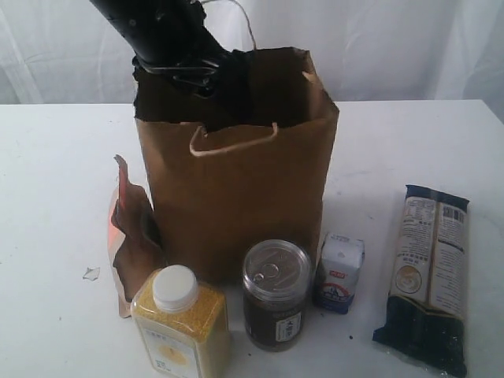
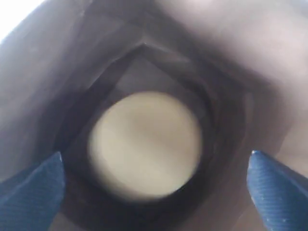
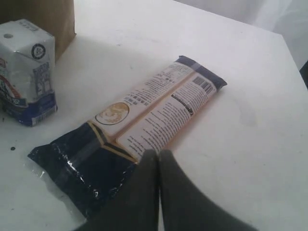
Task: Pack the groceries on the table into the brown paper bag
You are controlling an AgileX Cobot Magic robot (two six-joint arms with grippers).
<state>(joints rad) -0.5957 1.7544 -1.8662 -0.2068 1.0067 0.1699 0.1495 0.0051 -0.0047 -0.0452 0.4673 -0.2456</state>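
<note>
Currently the left arm's jaws hang spread wide inside the brown paper bag [image 1: 236, 181], their blue fingertips [image 2: 33, 192] well apart and gripping nothing. The gold-lidded jar [image 2: 144, 144] stands on the bag's floor below and between them. The right arm's jaws are pressed together, empty, just above the long dark noodle packet [image 3: 139, 130] lying on the table [image 3: 250, 120]. The small white-blue carton [image 3: 26, 72] sits well off to one side of them.

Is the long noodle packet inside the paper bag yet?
No, the long dark noodle packet lies flat on the table, off to one side of the brown paper bag.
</note>
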